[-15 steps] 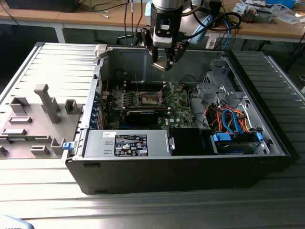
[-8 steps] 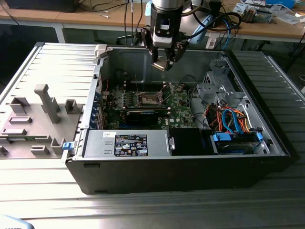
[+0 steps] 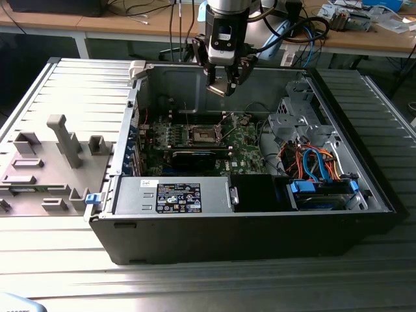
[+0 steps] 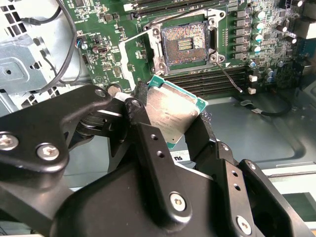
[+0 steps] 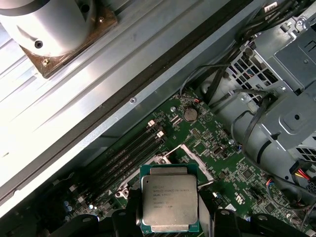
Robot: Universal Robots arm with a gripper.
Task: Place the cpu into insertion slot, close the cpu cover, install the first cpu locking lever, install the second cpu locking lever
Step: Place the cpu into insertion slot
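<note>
Your claw (image 3: 224, 83) hangs inside the open computer case (image 3: 260, 240), above the green board (image 3: 247, 153). It pinches the chip (image 4: 170, 112) by two opposite edges, with the grey metal top showing in both wrist views. The socket (image 4: 185, 43) sits below and a little ahead of the fingertips, apart from the chip, with its dark centre bare and nothing seated in it. The main risk, as I judge it, is the chip meeting the socket skewed or turned the wrong way, which could bend the fine contacts. You cannot tell from here whether it hangs level with the board. The hold is only on thin edges, so a knock could shift or drop the chip. A thin wire lever (image 4: 230, 77) juts out just beside the socket and could snag a finger. The long memory slots (image 4: 207, 81) run close along one side of the socket. Off to the claw's side, toward the exterior view's right, stand the metal drive cage (image 3: 292, 117) and a tangle of cables (image 3: 312, 159), well clear of the socket.
</note>
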